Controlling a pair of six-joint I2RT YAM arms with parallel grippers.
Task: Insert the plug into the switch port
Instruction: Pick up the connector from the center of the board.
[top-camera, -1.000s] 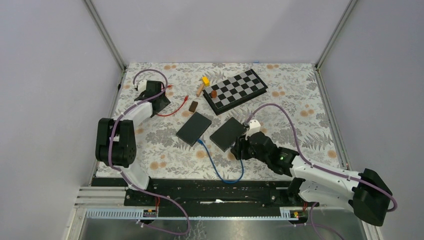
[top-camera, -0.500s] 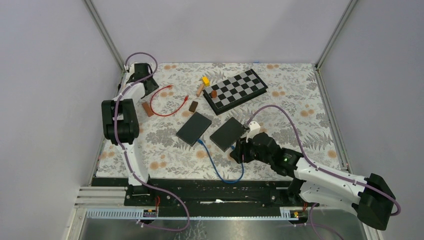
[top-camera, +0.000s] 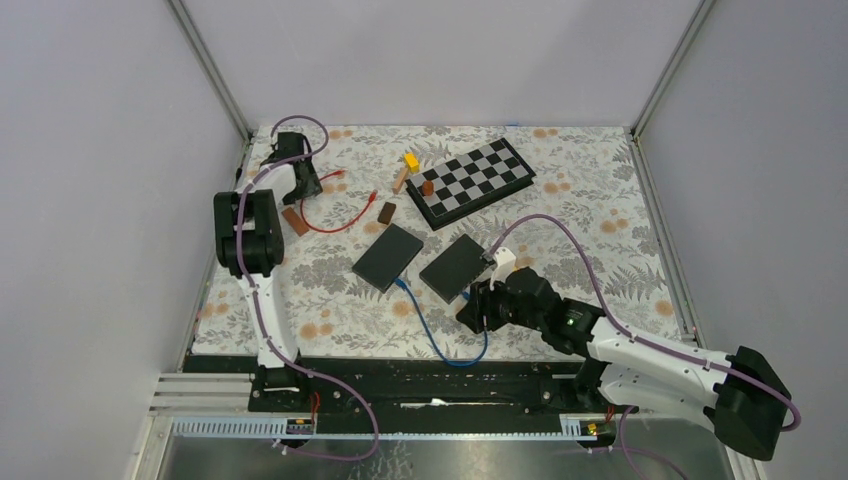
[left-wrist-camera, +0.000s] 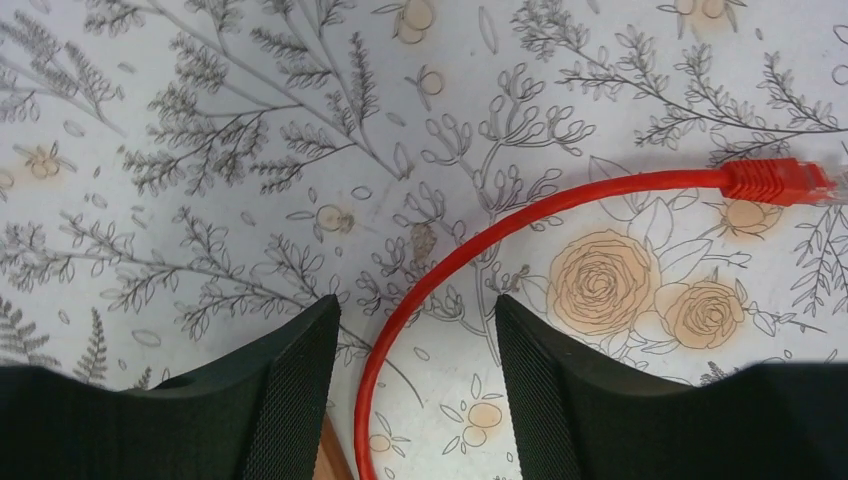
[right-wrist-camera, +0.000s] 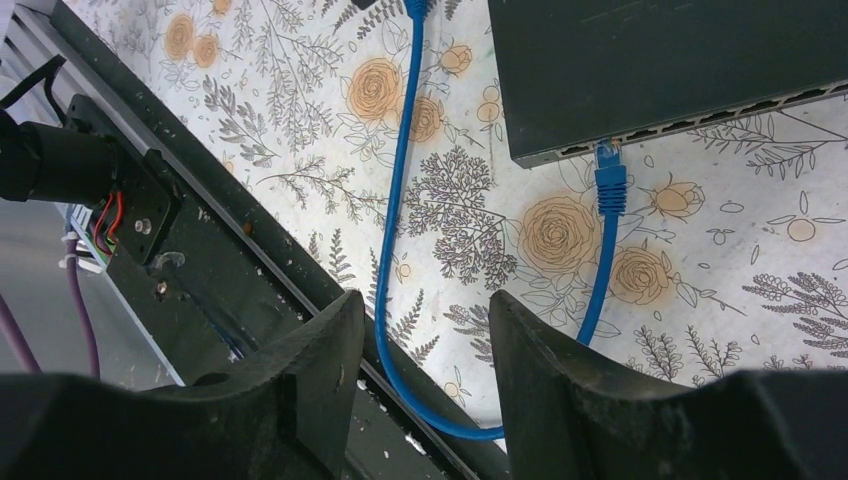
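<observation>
Table (top-camera: 620, 250) first, with the chessboard (top-camera: 475, 178) as reference. Two black switches lie on the arm-base side of it: left switch (top-camera: 388, 257) and right switch (top-camera: 455, 267), both skewed. The right gripper (right-wrist-camera: 422, 320) is just beyond the right switch, further from the chessboard, fingers about half apart and gripping nothing. The left gripper (left-wrist-camera: 415, 330) is well left of the chessboard, low over the red cable (left-wrist-camera: 470, 250). It's part open, and the cable runs between the fingers on the cloth, not pinched. The blue cable (right-wrist-camera: 395, 200) loops round to the right switch's port row (right-wrist-camera: 700, 115), on the edge facing away from the chessboard. The blue plug (right-wrist-camera: 610, 185) has its tip at a port, but I can't tell if it's latched. The red plug (left-wrist-camera: 775, 181) lies loose on the cloth, left of the chessboard. My read is the red plug is next. Grab the boot, not mid-cable, so plug orientation is controlled. Check the clip side, line up square to the port and push straight. The switch will likely slide on the cloth, so brace it with the other arm.
</observation>
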